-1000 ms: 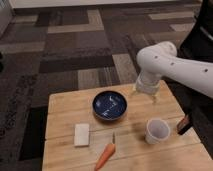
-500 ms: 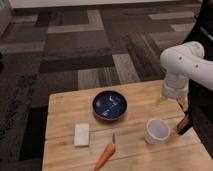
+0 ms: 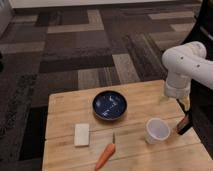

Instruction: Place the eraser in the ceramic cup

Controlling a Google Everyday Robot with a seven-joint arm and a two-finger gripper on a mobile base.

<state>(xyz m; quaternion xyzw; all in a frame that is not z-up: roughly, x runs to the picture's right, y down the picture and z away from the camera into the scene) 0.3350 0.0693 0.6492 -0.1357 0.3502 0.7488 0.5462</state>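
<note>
The gripper (image 3: 184, 119) hangs at the right edge of the wooden table (image 3: 65, 105), below the white arm (image 3: 185, 65), whose thick bent joint sits above and slightly behind it. Much of the gripper merges with the dark shapes at the frame's right border. It is part open.

The eraser (image 3: 182, 125) is on the table, well below the gripper's tip. It is a narrow dark piece with a reddish-brown part, lying near the table's right edge. It is not being carried.

The cup (image 3: 157, 130) stands just to the left of the gripper, a little nearer the camera, upright on the tabletop. Its mouth is open to view and shows only its own white inside. The eraser is outside it, beside its right rim and not touching.

Farther left of the gripper, and somewhat behind the cup, sits the dark blue bowl (image 3: 109, 105). Pale glints show in its bottom; whether these are reflections, a pattern or something lying in it cannot be told.

Well to the left of the gripper, beyond the bowl and toward the front, a white block (image 3: 82, 134) lies flat on the wood. A carrot (image 3: 105, 157) lies between block and cup, close to the front edge, its thin dark stem pointing toward the bowl.

Behind the gripper and the table spreads a carpet (image 3: 75, 50) of grey and brown patches.
</note>
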